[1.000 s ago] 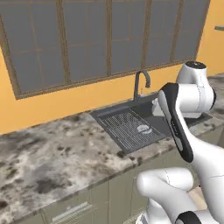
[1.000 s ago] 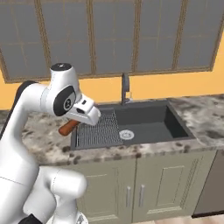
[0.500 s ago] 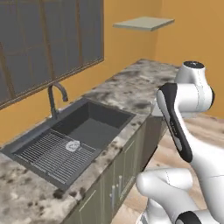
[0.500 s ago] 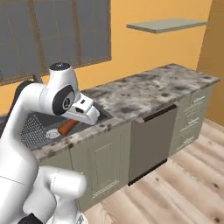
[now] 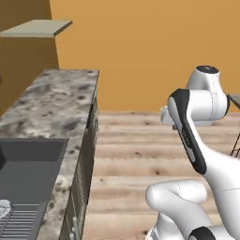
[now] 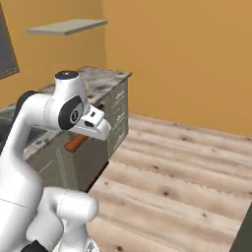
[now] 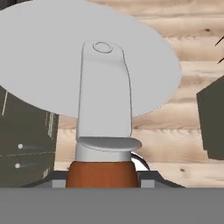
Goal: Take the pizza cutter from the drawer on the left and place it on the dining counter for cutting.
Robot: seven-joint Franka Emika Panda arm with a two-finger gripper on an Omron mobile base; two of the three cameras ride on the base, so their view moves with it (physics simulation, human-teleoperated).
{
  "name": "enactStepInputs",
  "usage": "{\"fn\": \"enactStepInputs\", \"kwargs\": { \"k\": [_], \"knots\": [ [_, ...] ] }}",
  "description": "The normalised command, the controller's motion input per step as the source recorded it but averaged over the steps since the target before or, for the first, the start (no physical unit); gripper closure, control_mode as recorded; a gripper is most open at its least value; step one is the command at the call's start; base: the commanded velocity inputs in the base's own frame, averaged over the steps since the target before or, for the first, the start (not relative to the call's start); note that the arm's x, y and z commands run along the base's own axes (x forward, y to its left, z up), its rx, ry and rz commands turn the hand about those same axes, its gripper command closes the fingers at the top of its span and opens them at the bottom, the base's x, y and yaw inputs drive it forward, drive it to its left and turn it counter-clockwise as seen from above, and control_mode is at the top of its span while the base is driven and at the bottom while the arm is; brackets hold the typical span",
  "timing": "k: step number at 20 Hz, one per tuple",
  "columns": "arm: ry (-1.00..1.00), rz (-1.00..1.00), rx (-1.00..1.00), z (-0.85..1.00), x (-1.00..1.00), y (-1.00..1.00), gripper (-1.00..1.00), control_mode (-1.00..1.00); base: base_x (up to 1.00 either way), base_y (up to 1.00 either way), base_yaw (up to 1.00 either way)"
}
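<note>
At the left of the left base view a mottled stone table [image 5: 56, 101] runs from lower left toward the upper middle, with a dark sink [image 5: 28, 168] set in it at the lower left and a pale wall shelf [image 5: 35, 28] at the upper left; to its right lies the wooden floor [image 5: 136, 159], backed by an orange wall [image 5: 150, 47]; the white arm [image 5: 197, 117] fills the right side of that view.

In the right base view the arm rises at the left, and the pizza cutter [image 6: 76, 142] shows as a brown handle just under the hand at centre left, in front of the sage-green cabinets [image 6: 115, 115]; the floor spreads across the right half.

In the hand view the cutter's round grey blade [image 7: 92, 61] spans the upper frame from left to right, its silver neck running down the middle to the brown handle at the bottom centre; the gripper [image 7: 103, 177] is clamped on that handle, the cutter held in the air over the floor; dark cabinet fronts sit at the lower left and a dark block at the right edge.
</note>
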Motion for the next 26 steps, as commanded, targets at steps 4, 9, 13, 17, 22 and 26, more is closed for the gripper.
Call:
{"fn": "enactStepInputs", "kwargs": {
  "k": [4, 9, 13, 17, 22, 26],
  "knots": [
    [0.0, 0.0, 0.0, 0.0, 0.0, 0.0, 1.0, 1.0, 0.0, -0.28, -0.9],
    [0.0, 0.0, 0.0, 0.0, 0.0, 0.0, 1.0, 1.0, 0.0, -0.15, -0.92],
    [0.0, 0.0, 0.0, 0.0, 0.0, 0.0, 1.0, 1.0, 0.0, 0.0, -0.97],
    [0.0, 0.0, 0.0, 0.0, 0.0, 0.0, 1.0, 1.0, 0.04, -0.06, -0.89],
    [0.0, 0.0, 0.0, 0.0, 0.0, 0.0, 1.0, 1.0, 0.38, -0.61, -0.32],
    [0.0, 0.0, 0.0, 0.0, 0.0, 0.0, 1.0, 1.0, 0.11, -0.19, -0.15]
  ]
}}
